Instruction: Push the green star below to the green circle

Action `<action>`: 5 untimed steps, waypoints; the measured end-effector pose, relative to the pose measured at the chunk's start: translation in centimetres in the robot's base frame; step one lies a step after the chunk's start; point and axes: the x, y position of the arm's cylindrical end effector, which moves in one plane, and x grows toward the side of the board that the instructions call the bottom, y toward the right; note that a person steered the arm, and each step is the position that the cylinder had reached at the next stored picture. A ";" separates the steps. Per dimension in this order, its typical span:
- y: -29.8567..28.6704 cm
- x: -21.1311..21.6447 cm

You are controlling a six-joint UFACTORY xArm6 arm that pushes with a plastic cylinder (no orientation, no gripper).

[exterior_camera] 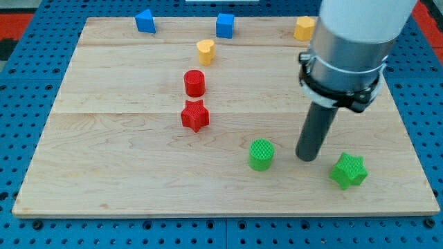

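We see a pale wooden tabletop (124, 173) filling most of the frame, set on a blue perforated base (21, 28) that shows around its edges. Our arm (353, 41) comes down from the upper right of the frame, a wide white and grey body narrowing to a dark rod, and my tip (306, 158) rests on the wood in the lower right area; we carry no pincer, so there is nothing spread or pressed together to report. The tip stands between the two green pieces: the green circle (261, 154) lies near it toward the frame's left, and the green star (348, 171) sits just beside it toward the lower right, apart from the rod. Near the middle of the frame the red star (195, 116) lies just under the red cylinder (194, 83). Along the upper edge we find a blue block (145, 21) at upper left, a blue cube (225, 25) at top centre, a yellow heart (205, 51) just below between them, and a yellow block (304, 28) beside the arm.
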 end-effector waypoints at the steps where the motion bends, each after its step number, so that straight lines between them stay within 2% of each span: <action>1: -7.1 0.1; 2: -10.5 0.1; 4: -12.7 -0.6; 5: -8.6 -2.0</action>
